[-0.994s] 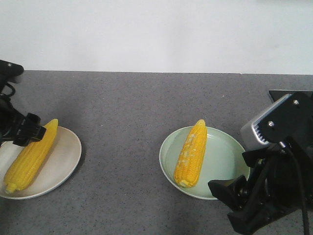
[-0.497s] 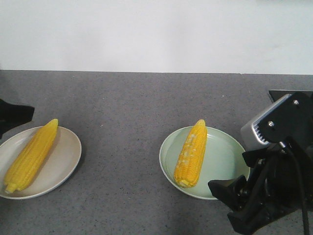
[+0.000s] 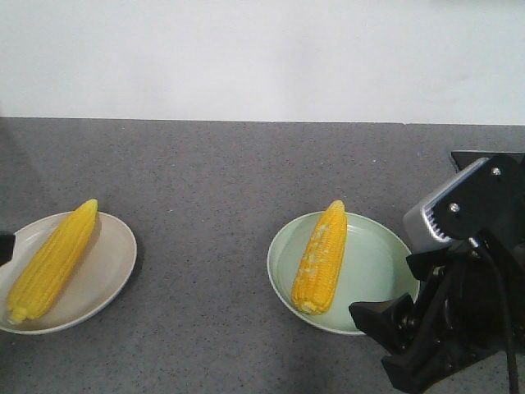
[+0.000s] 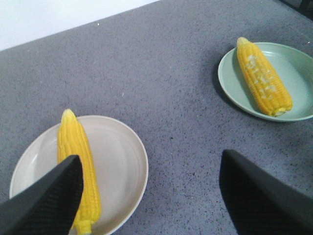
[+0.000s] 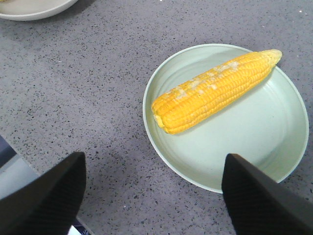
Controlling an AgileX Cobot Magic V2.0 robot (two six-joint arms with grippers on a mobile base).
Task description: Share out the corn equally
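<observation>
Two cobs (image 3: pixel 320 258) (image 4: pixel 77 169) on separate plates, clear of both grippers' (image 4: pixel 151 196) (image 5: pixel 156 196) spread fingers

Even, bright overhead light falls on the grey desk (image 3: pixel 213 164); the plates cast soft, short shadows. Both wrist views show dark, slightly blurred foreground fingers (image 4: pixel 46 200); no glare.

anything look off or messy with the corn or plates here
Nothing stands out. One cob lies whole on the beige plate, one cob on the green plate. The second has pale patches on some kernels. Nothing spilled on the grey counter.
</observation>
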